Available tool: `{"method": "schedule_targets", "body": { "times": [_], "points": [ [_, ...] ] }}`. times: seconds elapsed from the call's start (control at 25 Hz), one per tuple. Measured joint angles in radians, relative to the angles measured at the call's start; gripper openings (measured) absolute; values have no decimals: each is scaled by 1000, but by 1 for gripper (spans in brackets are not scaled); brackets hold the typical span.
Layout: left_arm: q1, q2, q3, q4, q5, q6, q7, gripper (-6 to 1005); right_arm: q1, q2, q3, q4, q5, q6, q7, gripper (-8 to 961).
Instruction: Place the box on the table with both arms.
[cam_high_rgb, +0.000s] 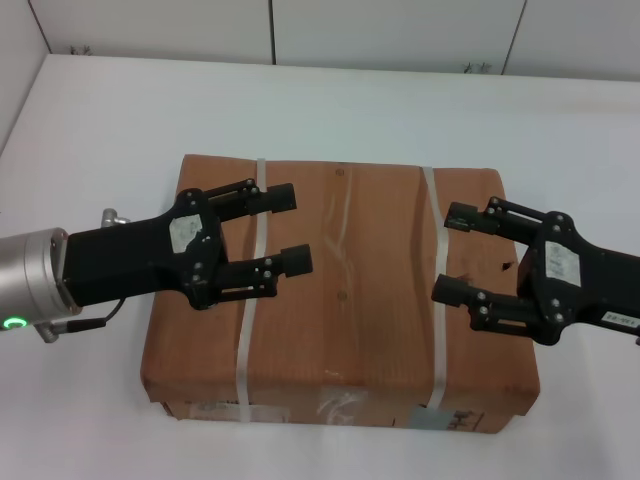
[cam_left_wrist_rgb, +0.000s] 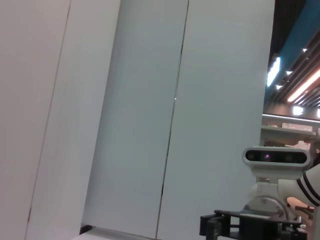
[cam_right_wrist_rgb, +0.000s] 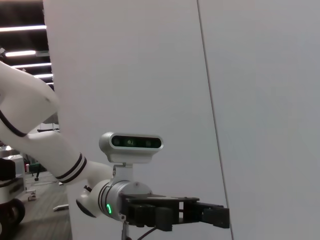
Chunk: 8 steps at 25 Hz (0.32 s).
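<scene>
The large brown cardboard box (cam_high_rgb: 340, 280) rests on the white table (cam_high_rgb: 100, 130), with two white straps across its top and labels on its near side. My left gripper (cam_high_rgb: 290, 228) is open above the box's left part, over the left strap, fingers pointing right. My right gripper (cam_high_rgb: 448, 252) is open above the box's right part, next to the right strap, fingers pointing left. Neither holds anything. The right wrist view shows the left gripper (cam_right_wrist_rgb: 215, 216) from the side; the left wrist view shows the right gripper (cam_left_wrist_rgb: 240, 227).
White wall panels (cam_high_rgb: 300, 30) stand behind the table's far edge. The table extends well beyond the box on the left, right and far sides. The wrist views show mostly wall panels and the opposite arm.
</scene>
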Motion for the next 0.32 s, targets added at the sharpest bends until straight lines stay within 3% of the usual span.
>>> {"method": "schedule_targets", "body": {
  "times": [0.32],
  "points": [
    [1,-7,0,0,-1,-1,7,772,2,1,0,2,0,6,0,813]
  ]
}}
